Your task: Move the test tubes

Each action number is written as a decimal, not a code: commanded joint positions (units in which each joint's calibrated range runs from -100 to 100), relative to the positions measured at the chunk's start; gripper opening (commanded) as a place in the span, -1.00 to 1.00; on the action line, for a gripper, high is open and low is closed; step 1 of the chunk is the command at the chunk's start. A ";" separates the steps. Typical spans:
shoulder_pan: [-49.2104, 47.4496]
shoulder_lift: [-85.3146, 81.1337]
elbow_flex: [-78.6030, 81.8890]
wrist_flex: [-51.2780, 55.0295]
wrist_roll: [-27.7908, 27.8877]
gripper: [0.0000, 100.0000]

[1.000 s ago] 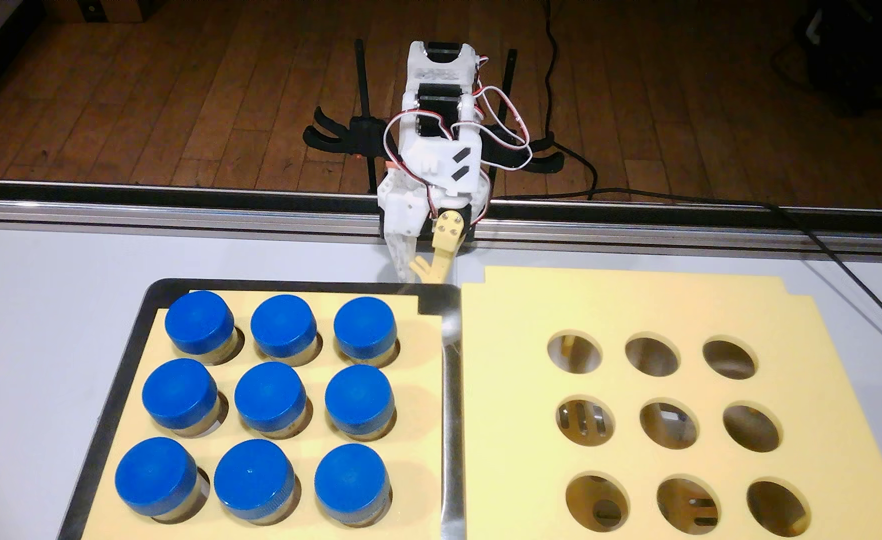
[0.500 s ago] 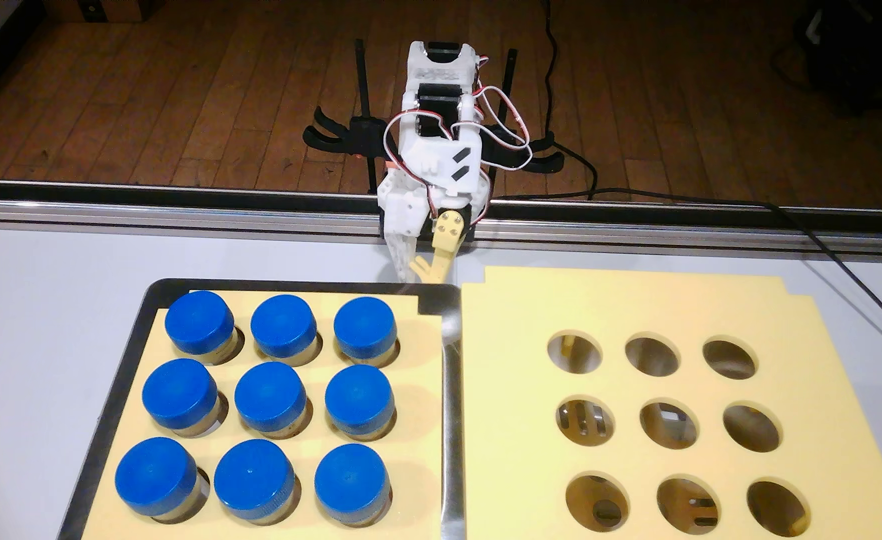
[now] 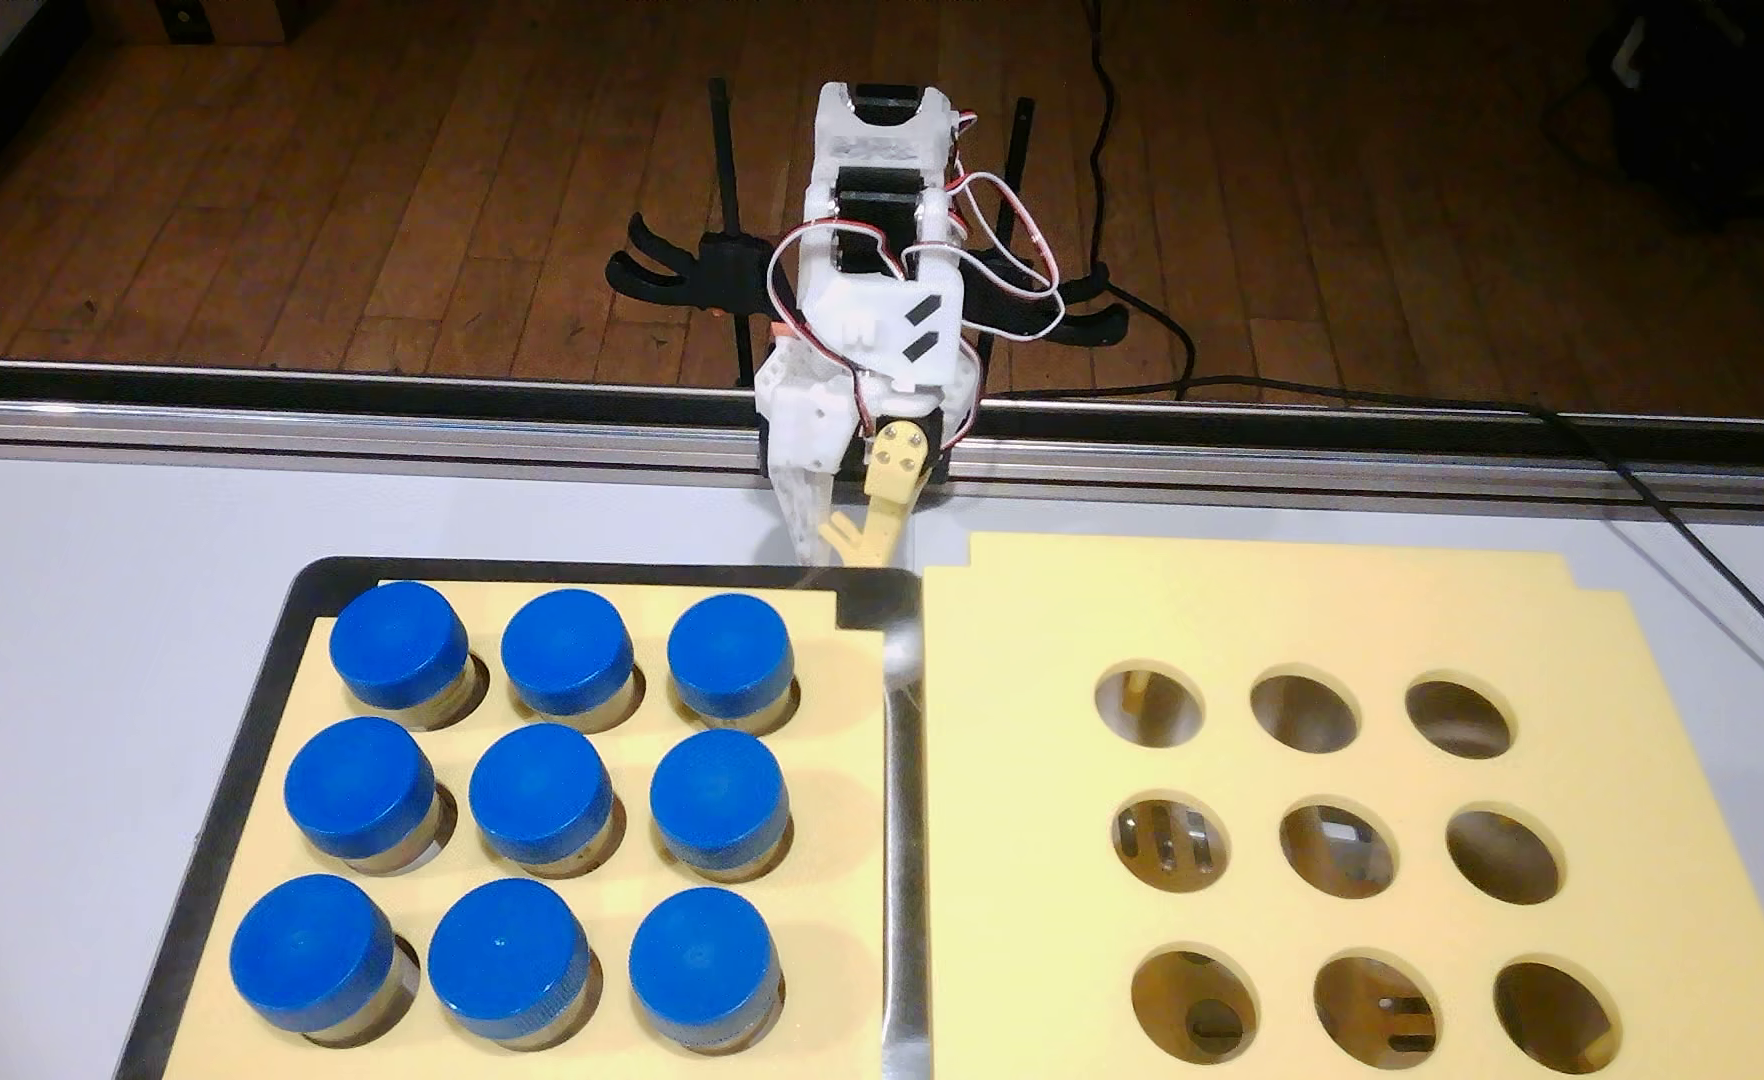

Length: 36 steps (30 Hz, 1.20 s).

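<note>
White table (image 3: 78,623) — 9 test tubes (image 3: 540,794), 9 empty holes (image 3: 1335,849); gripper (image 3: 836,550) tips nearly closed, holding nothing.

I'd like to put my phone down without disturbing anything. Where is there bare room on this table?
The white table left of the black tray is bare, as is the strip between the trays and the metal rail. The test tubes crowd the left tray; the gripper hangs mid-strip.

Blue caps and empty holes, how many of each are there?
Test tubes with blue caps, in the left foam rack: 9
Empty holes, in the right foam rack: 9
Total: 18
</note>
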 commanded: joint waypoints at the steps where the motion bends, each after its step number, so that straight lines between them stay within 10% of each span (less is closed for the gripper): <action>1: 0.09 -0.40 0.57 0.47 -0.18 -0.99; 16: 6.39 -0.40 0.57 -1.08 0.08 -0.99; 29: 20.62 -0.14 -0.98 -70.54 -0.28 -0.99; 36: 17.80 15.23 -10.60 -79.42 -4.83 -0.94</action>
